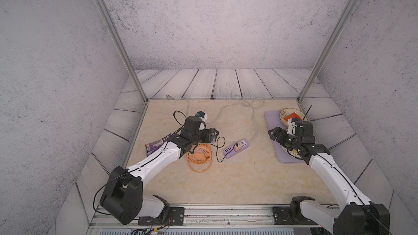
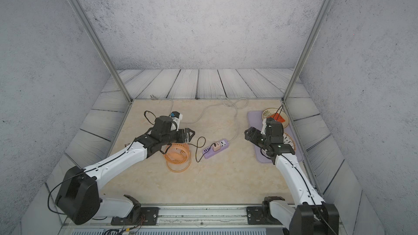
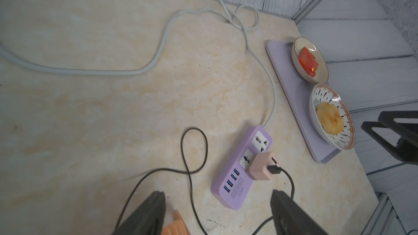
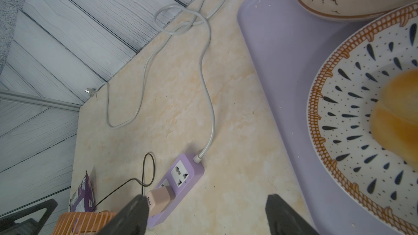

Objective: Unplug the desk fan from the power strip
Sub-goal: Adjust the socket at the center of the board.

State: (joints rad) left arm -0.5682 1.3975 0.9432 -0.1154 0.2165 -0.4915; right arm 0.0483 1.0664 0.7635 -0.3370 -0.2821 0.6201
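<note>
Caged orange desk fan (image 1: 200,157), pink cube plug (image 3: 262,166) in lavender power strip (image 3: 226,200); left hand (image 3: 216,193), right hand (image 4: 205,197) apart

Orange desk fan (image 1: 199,155) stands beside lavender power strip (image 1: 228,152), its pink plug (image 1: 237,147) inserted.

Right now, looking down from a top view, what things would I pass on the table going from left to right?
Purple snack packet → orange desk fan → lavender power strip → pale purple mat.
</note>
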